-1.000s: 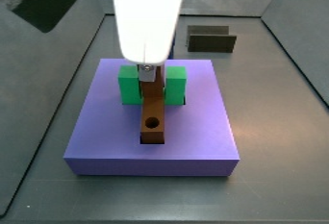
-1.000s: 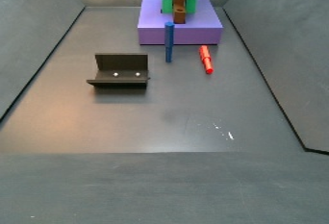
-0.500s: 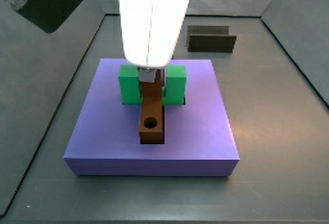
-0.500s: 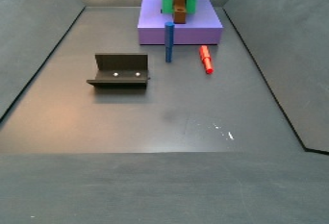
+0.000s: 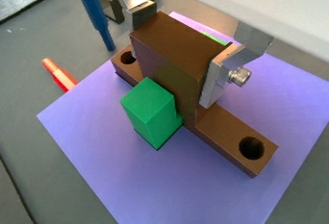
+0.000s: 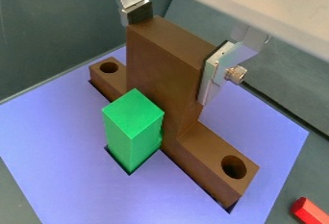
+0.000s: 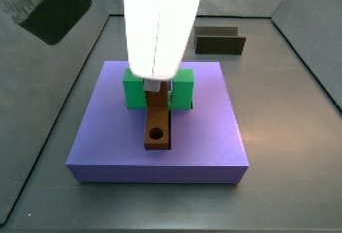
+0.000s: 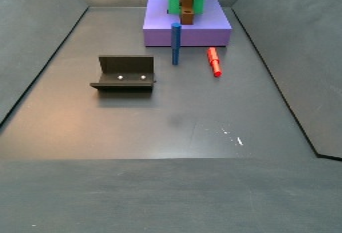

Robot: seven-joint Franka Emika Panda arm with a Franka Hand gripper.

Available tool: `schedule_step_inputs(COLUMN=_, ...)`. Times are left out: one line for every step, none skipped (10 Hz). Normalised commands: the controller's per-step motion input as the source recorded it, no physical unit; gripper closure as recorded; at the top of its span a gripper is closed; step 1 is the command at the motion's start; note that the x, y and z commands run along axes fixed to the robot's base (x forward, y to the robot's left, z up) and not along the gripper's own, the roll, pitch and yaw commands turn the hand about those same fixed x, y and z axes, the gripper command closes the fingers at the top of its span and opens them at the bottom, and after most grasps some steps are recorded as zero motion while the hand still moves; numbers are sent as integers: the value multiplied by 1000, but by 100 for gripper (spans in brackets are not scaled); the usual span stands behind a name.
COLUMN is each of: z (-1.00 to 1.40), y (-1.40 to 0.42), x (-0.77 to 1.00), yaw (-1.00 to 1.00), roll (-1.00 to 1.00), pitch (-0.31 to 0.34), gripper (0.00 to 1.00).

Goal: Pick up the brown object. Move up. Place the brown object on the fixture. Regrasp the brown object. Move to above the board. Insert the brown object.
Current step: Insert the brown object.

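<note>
The brown object (image 5: 174, 74) is held over the long groove of the purple board (image 5: 193, 185), its upright part standing beside the green block (image 5: 152, 112). In both wrist views my gripper (image 6: 176, 40) straddles that upright part and is shut: one finger (image 6: 216, 69) sits at its side, the other finger (image 6: 135, 12) stands at its far corner. In a side view the white gripper body (image 7: 160, 27) hangs over the brown object (image 7: 158, 127) and hides the fingertips. The fixture (image 8: 124, 74) stands apart on the floor, with nothing on it.
A blue peg (image 8: 177, 45) stands at the board's edge (image 8: 214, 32) and a thin red peg (image 8: 213, 61) lies on the floor beside it. Grey walls enclose the floor. The green block (image 7: 134, 89) flanks the brown upright.
The gripper body looms larger in the side view, so it has come down. The brown object has moved down toward the groove.
</note>
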Motion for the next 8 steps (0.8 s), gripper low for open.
schedule_step_inputs(z=-226, y=9, x=0, yaw=-23, roll=-61, pitch=13, gripper=100)
schedule_step_inputs(z=-211, y=80, x=0, yaw=0, roll=-230, pitch=0, gripper=100)
schedule_step_inputs(z=-280, y=74, x=0, yaw=0, roll=-286, pitch=-27, gripper=100)
schedule_step_inputs(z=-351, y=60, x=-6, yaw=0, roll=-299, pitch=-63, gripper=100)
schedule_step_inputs(z=-331, y=60, x=0, yaw=0, roll=-307, pitch=-67, gripper=100)
schedule_step_inputs(z=-323, y=71, x=0, yaw=0, roll=-297, pitch=-66, gripper=100)
schedule_step_inputs(z=-111, y=83, x=0, yaw=0, roll=-167, pitch=-27, gripper=100)
schedule_step_inputs(z=0, y=0, x=0, yaw=0, roll=0, pitch=0, gripper=100)
